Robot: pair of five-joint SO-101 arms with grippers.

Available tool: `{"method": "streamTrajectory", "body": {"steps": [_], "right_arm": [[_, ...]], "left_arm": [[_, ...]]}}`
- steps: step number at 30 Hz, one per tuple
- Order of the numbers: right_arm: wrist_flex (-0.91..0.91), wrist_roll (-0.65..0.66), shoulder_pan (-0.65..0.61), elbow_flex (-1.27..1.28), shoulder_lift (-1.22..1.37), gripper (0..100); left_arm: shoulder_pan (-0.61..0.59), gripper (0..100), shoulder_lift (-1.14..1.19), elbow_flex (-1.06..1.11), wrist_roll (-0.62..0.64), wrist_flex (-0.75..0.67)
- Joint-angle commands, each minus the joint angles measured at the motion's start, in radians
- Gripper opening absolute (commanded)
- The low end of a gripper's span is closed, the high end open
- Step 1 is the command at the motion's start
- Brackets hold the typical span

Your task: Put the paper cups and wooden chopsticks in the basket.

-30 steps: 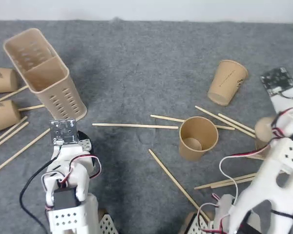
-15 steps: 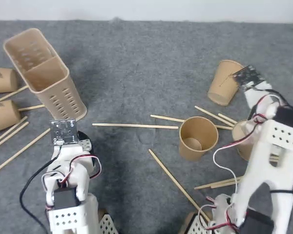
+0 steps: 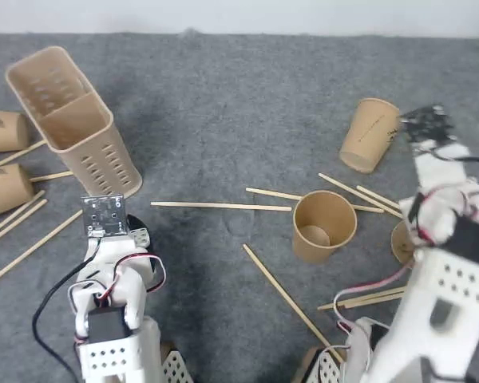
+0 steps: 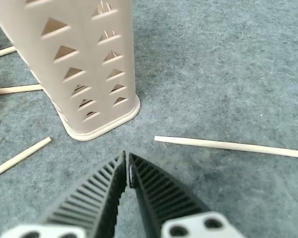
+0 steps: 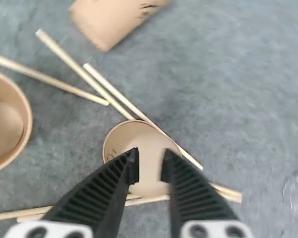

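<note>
Change: the right arm [image 3: 443, 223] swung in toward the tilted cup [image 3: 371, 134] half a second ago and has since drawn back toward the right edge. The low cup has shifted; the left arm [image 3: 108, 279], the basket [image 3: 72, 120] and the other cups lie as before.
Right claw [image 5: 149, 161]: spread by a narrow gap and pinching nothing. It hangs tips down right over the low cup [image 5: 149, 144].
Low cup: sits on the grey mat [image 3: 239, 96] with a pair of chopsticks [image 5: 109, 91] running past its rim. In the high view it [image 3: 399, 239] peeks out from under the right arm.
Upright cup [image 3: 323, 226]: mouth up, just beside the low cup.
Writing: dark print runs along the tilted cup's side, too small to read. The two cups on their sides at the left edge [image 3: 4, 132] [image 3: 6, 190] bear dark marks, also unreadable.
Right arm pose: bent steeply over the low cup, wrist board uppermost, near the tilted cup.
Left claw [image 4: 127, 166]: pressed together and holding nothing, low over the mat just short of the basket's foot.
Long chopstick [image 4: 228, 145]: flat on the mat beside the left claw, between basket and upright cup.
Left arm pose: folded low, pointing at the basket.
Loose chopsticks [image 3: 32, 249]: scattered left of the basket, near the side-lying cups.
</note>
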Motion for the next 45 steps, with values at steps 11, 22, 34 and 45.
{"method": "streamTrajectory", "body": {"steps": [11, 22, 34, 45], "right_arm": [[-0.180, -0.049, 0.249, 0.563, -0.081, 1.2], [-0.344, -0.051, 0.214, 0.812, -0.081, 1.2], [-0.352, -0.051, 0.214, 0.815, -0.071, 1.2], [-0.352, -0.051, 0.214, 0.816, -0.071, 1.2]], "left_arm": [[-0.008, 1, -0.018, -0.019, -0.008, -0.029], [-0.008, 1, -0.014, -0.220, -0.028, 0.011], [-0.008, 1, 0.404, -0.762, -0.103, 0.044], [-0.009, 4, 1.321, -1.773, -0.235, 0.448]]}}
